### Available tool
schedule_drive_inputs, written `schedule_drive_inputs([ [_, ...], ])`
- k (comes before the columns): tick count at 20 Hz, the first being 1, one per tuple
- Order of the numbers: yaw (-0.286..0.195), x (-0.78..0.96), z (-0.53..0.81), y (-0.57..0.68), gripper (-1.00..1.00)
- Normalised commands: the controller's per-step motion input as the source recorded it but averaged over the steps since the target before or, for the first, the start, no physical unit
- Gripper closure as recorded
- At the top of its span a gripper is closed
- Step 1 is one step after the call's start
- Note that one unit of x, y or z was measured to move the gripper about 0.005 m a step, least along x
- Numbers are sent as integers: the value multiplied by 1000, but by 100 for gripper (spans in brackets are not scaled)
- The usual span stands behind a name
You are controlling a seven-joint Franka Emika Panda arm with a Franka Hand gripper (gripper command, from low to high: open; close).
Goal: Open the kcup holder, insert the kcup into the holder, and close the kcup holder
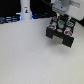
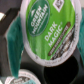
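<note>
One Franka arm reaches down from above at the exterior view's right, its pincer (image 1: 60,20) low over the kcup holder (image 1: 61,33) on the white desk (image 1: 30,55). Pods with reddish lids sit in the holder's tray. The wrist view is filled by the kcup (image 2: 45,31), green lid tilted, pinched in the pincer just above a round slot. A white robot base stands well apart.

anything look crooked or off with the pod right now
Yes: in the wrist view the kcup sits tilted, its green lid angled rather than level over the kcup holder. No spill or damage shows.
</note>
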Motion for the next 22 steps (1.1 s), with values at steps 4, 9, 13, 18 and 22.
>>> schedule_drive_inputs([
  [4, 67, 109, 200, 102, -100],
  [9, 82, 158, 390, 34, -100],
  [13, 87, 216, 485, -44, -100],
  [18, 102, 344, 519, -311, -100],
  [22, 89, 424, 370, -409, -100],
])
